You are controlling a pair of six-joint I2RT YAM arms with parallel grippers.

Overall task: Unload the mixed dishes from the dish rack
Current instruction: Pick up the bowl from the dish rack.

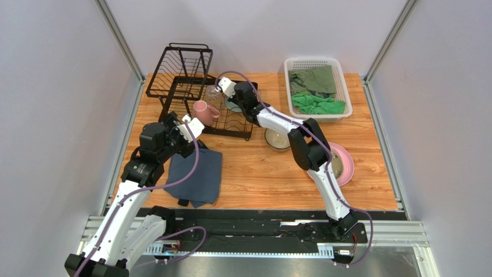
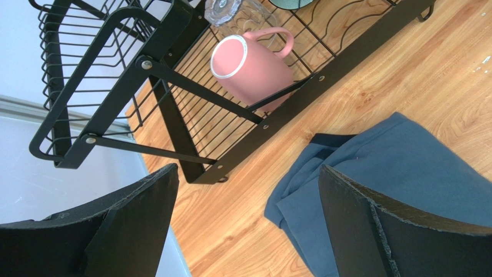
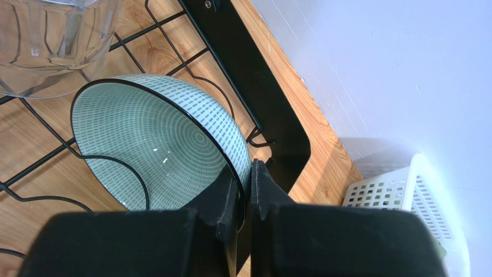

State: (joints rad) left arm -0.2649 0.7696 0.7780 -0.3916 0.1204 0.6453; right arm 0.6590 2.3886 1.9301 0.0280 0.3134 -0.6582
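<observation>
Black wire rack. Pink mug, white rim. Bowl pale teal inside, rings of dark dashes, black rim. Blue-grey cloth near left. Pink plate right. White basket, green cloths, far right.

Pink mug, clear glass, tilted teal bowl on lower tray of black wire rack; cream bowl, pink plate outside.
</observation>
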